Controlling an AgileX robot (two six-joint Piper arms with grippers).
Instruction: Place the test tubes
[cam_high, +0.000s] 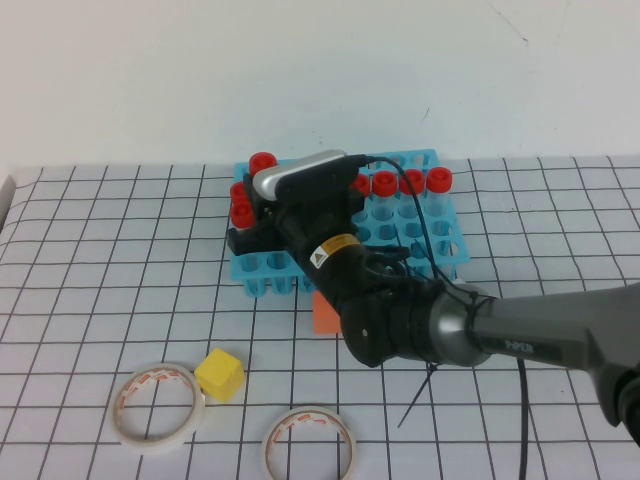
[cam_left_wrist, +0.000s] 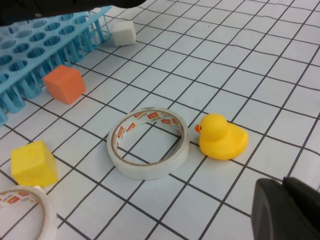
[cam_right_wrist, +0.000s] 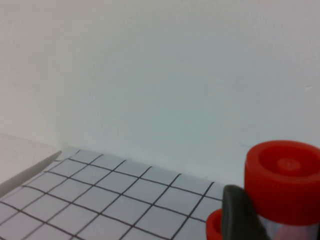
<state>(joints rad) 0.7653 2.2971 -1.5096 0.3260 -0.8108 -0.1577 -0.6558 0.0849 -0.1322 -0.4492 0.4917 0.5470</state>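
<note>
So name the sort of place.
Likely a robot test bench: gridded tabletop, blue tube rack, tape roll. Right tool grips a red-capped tube at the rack; left tool, shut, near the duck.

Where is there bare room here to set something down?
Bare grid lies left of the rack, beyond the tape rolls, and right of it. Crowded: the front, with tape rolls, yellow block, orange block, duck. Right claw holds a tube over the rack; left claw, shut, hangs near the duck.
</note>
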